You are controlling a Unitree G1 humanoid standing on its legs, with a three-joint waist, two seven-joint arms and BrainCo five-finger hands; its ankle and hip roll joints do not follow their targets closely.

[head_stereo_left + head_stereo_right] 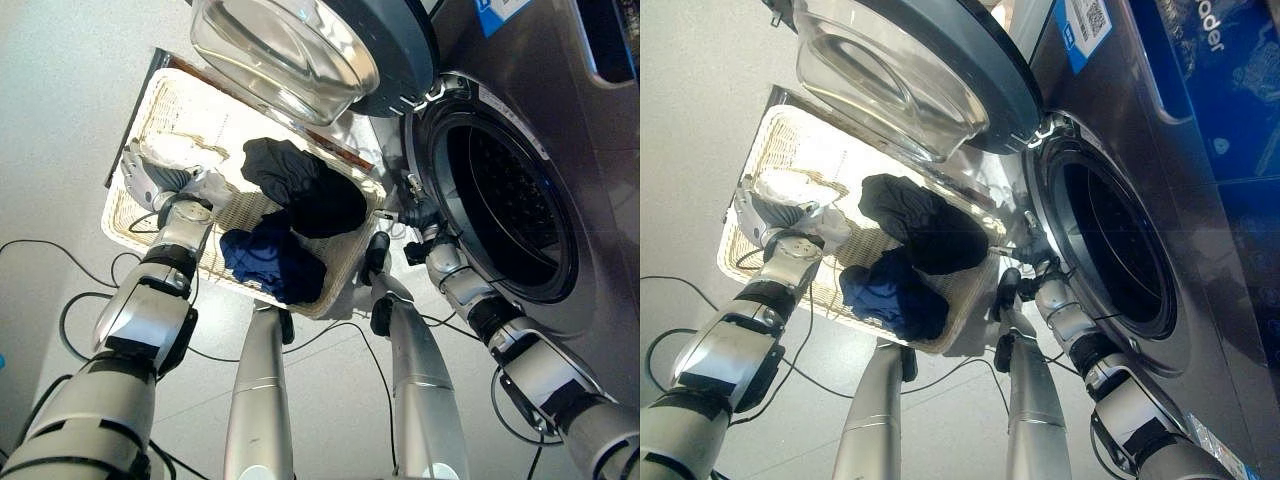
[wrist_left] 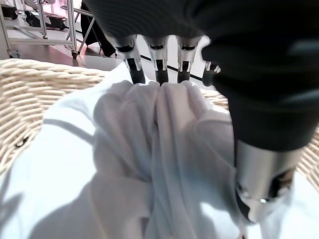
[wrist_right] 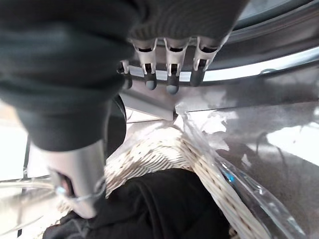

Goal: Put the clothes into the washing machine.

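Observation:
A white wicker basket [image 1: 150,100] lies on the floor left of the washing machine. It holds a white cloth [image 1: 180,150], a black garment [image 1: 305,185] and a dark blue garment [image 1: 270,260]. My left hand [image 1: 160,180] is in the basket's left end, its fingers [image 2: 159,59] spread open against the white cloth [image 2: 124,164], which bunches in folds under them. My right hand [image 1: 420,215] hangs by the lower left rim of the machine's round opening [image 1: 510,200], fingers [image 3: 169,69] relaxed and empty, above the basket's corner [image 3: 199,164] and the black garment [image 3: 159,209].
The machine's glass door [image 1: 290,50] is swung wide open and hangs over the far side of the basket. The dark drum [image 1: 1110,240] shows nothing inside. Grey floor lies left of the basket.

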